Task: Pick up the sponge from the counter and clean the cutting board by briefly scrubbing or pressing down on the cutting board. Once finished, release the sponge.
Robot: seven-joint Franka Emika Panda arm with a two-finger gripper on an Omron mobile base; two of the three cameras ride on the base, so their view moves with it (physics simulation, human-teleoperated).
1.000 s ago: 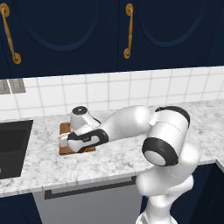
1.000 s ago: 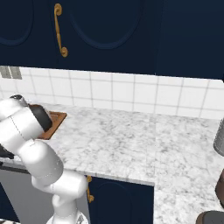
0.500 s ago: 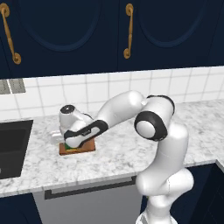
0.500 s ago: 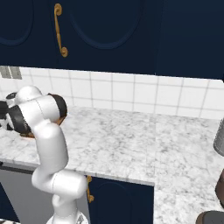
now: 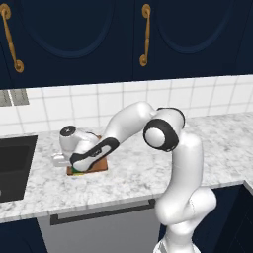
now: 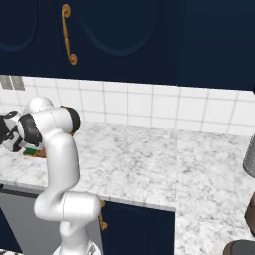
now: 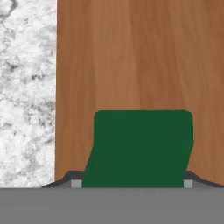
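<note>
1. In the left base view the arm has swung further toward the left of the frame than it was a second ago, and the pincer now sits low over the cutting board, near its left end.
2. The pincer has closed a little more over the last second and is clamped on the sponge; in the hand view its dark green top fills the gap between the two fingertips, low in the centre of the frame.
3. The sponge lies over the brown wood of the cutting board, with the marble worktop running down the left side of that frame. A sliver of green and yellow shows under the hand in the left base view.
4. My judgement: the pick-up is done and the scrubbing is under way; release is not yet done.
5. Whether the sponge actually presses on the board cannot be told. The hand hides most of the board in both base views, and its handle slot is not visible.
</note>
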